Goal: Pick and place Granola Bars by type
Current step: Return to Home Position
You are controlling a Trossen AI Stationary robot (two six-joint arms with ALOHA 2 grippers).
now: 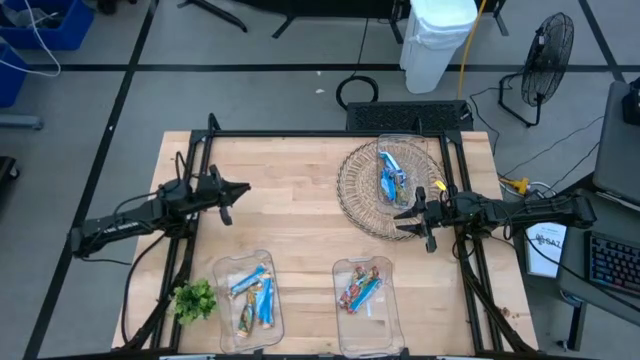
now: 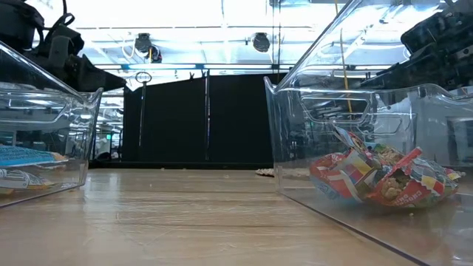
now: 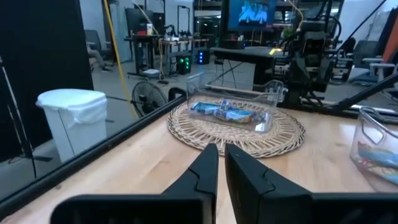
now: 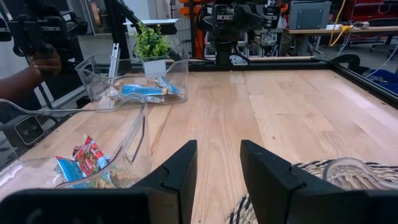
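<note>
Several blue granola bars lie in a clear tray on a round wicker mat at the table's far right; they also show in the left wrist view. At the near edge, a clear bin holds blue bars. A second clear bin holds multicoloured bars. My left gripper hovers level over the table's left side, shut on nothing. My right gripper hangs at the mat's near right rim, open and empty.
A green leafy sprig stands left of the blue-bar bin. Bare wood lies in the table's middle between the arms. A black frame runs along the table's edges. A person's hand shows beyond the left side in the right wrist view.
</note>
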